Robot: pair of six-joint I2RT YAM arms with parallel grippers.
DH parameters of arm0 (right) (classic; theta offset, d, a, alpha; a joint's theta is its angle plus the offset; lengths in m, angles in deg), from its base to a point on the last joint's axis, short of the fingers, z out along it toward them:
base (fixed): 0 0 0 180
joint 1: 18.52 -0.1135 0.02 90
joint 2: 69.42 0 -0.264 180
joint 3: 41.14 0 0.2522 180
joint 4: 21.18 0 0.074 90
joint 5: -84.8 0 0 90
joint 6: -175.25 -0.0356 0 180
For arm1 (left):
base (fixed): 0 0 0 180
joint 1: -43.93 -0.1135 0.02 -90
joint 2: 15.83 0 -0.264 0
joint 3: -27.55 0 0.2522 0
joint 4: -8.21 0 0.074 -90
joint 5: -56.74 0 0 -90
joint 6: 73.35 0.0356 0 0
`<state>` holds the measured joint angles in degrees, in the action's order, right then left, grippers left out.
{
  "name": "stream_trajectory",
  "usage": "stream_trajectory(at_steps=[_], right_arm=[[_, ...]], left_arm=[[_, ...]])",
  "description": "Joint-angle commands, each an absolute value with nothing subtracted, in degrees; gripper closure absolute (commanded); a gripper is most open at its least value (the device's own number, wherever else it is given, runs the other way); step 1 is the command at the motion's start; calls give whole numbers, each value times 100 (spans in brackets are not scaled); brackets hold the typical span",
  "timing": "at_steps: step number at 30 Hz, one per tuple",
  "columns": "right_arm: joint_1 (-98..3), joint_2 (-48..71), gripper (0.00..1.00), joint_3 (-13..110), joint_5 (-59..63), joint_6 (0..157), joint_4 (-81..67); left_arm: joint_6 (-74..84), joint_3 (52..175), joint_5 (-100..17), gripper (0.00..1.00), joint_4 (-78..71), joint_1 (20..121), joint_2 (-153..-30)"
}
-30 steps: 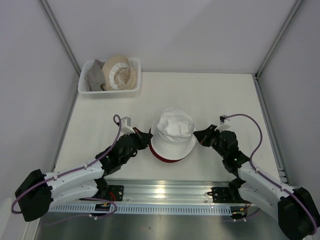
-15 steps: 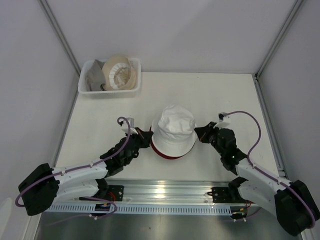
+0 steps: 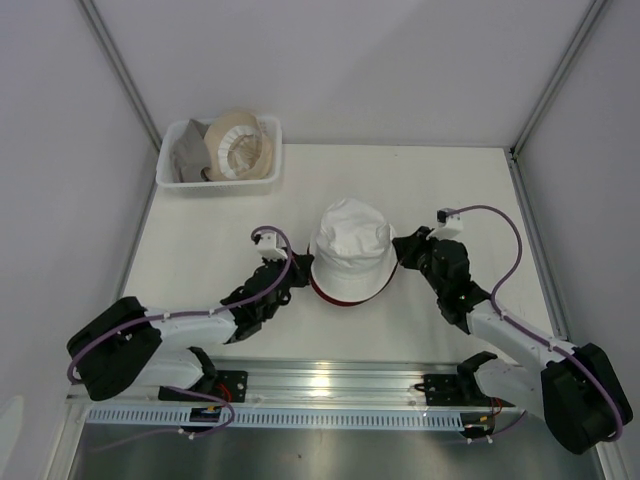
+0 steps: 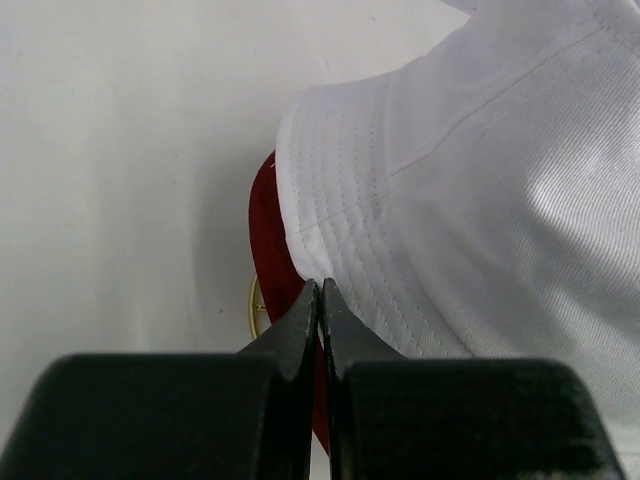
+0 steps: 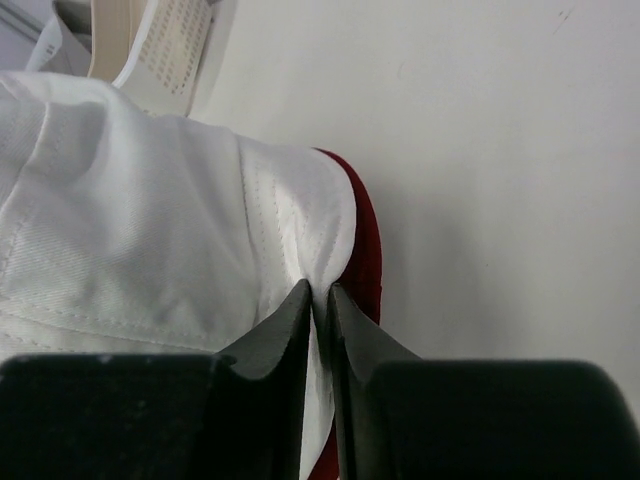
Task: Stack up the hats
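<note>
At table centre, the white hat [image 3: 348, 255] caps the dark red hat [image 3: 335, 297]. The left gripper [image 3: 300, 268] at 9 o'clock and the right gripper [image 3: 402, 250] at 3 o'clock each pinch the white brim, jaws nearly closed. They may also be catching red fabric; the wrist views leave this unclear. Risk: unequal pulls would skew the stack. The beige hat [image 3: 238, 145] and grey hat [image 3: 190, 155] lie in the basket [image 3: 272, 172] at 11 o'clock.

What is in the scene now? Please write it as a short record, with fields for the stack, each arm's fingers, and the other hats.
stack: white hat on red hat, mid table
left fingers: shut on the white hat's brim, left side
right fingers: shut on the same brim, right side
basket: far left corner, holds beige hat and grey hat
task state: two of four hats stacked
</note>
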<state>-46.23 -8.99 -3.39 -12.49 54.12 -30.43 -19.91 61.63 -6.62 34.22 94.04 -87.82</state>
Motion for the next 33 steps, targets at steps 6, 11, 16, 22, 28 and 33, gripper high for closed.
stream_trajectory(at_steps=[6, 11, 16, 22, 28, 33], right_arm=[[-4191, -930, 73, 118, -1267, 5642, -2809], [-4006, -1272, 37, 653, -1197, 5748, -1851], [-3769, -1826, 11, 1251, -1328, 5862, -551], [-3452, -1967, 0, 1955, -1311, 6187, 93], [-3391, -1731, 1, 2043, -1048, 6205, -197], [-3347, -1458, 1, 2070, -1179, 6222, -302]], left_arm=[[-1500, 6521, -935, 99, 4200, 8990, -9037], [-1570, 6627, -1154, 91, 3551, 8928, -8703], [-1526, 6767, -1190, 51, 2463, 8612, -7310], [-1166, 8196, -1610, 1, -3, 7278, -6417], [-1070, 10800, -2736, 1, -1846, 5607, -8418], [-561, 12514, -2866, 1, -2496, 5176, -10097]])
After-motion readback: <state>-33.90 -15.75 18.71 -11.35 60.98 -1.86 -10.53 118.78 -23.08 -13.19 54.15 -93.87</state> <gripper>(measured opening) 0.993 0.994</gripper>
